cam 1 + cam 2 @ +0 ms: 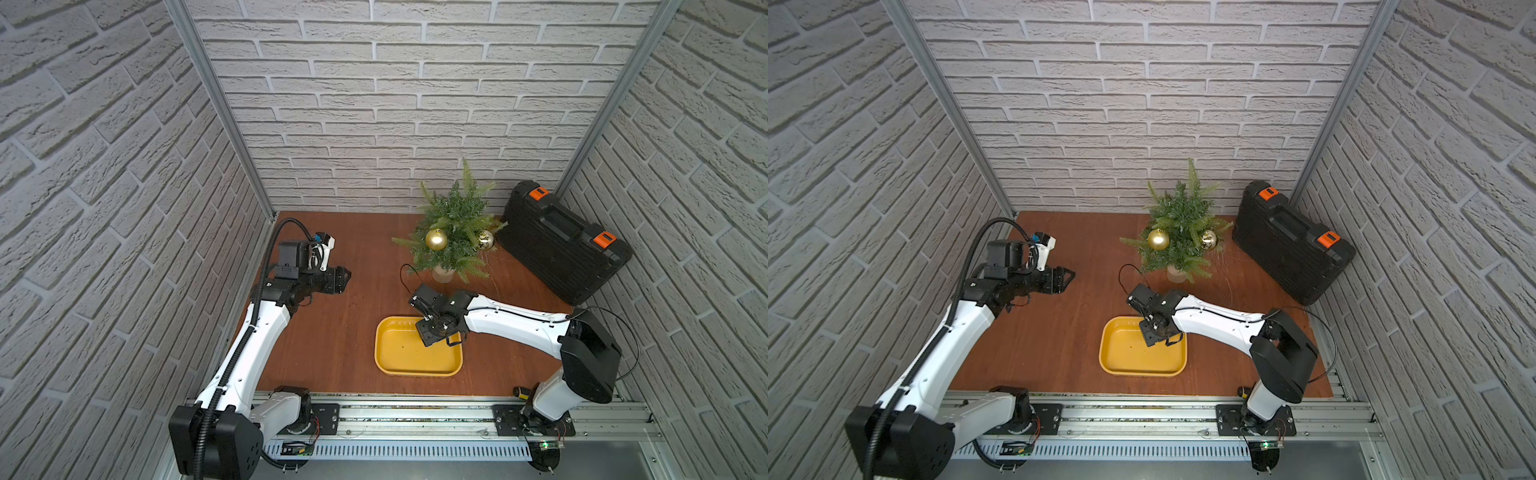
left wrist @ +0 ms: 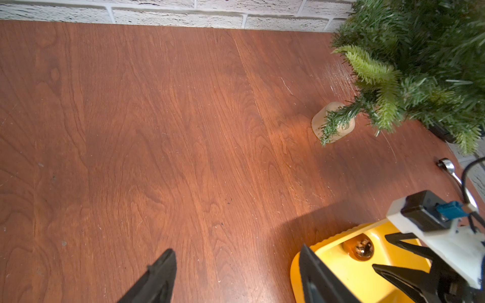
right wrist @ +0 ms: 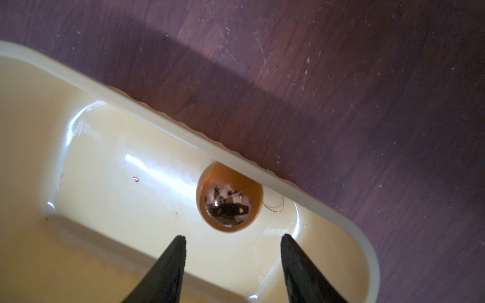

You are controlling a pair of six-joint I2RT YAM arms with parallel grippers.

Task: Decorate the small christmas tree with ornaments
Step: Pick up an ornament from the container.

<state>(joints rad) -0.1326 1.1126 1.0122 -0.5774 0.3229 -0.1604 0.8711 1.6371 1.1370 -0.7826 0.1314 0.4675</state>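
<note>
tree [image 1: 451,224] stands upright in its pot [image 1: 443,274] at back of table [image 1: 353,332], near black case [image 1: 565,241]. two baubles hang on it: matte ball [image 1: 436,239] on the left fronds, shiny ball [image 1: 485,240] on the side twd the case. third one, amber ball [image 3: 229,198], lies in yellow tray [image 1: 403,353], tucked vs the tray's far wall, thin thread loop beside it. in both top views it's hidden under the r wrist. r gripper [image 3: 233,237] points down into tray, fingers spread, tips just short of amber ball, not touching it, nothing betw them. l gripper [image 2: 237,249] hovers over bare table left of tray, well apart from tree, fingers spread wide, holding nothing. spoon [image 2: 446,166] lies on table near tree, seen in l wrist view only, handle partly hidden behind r arm's cam.
</note>
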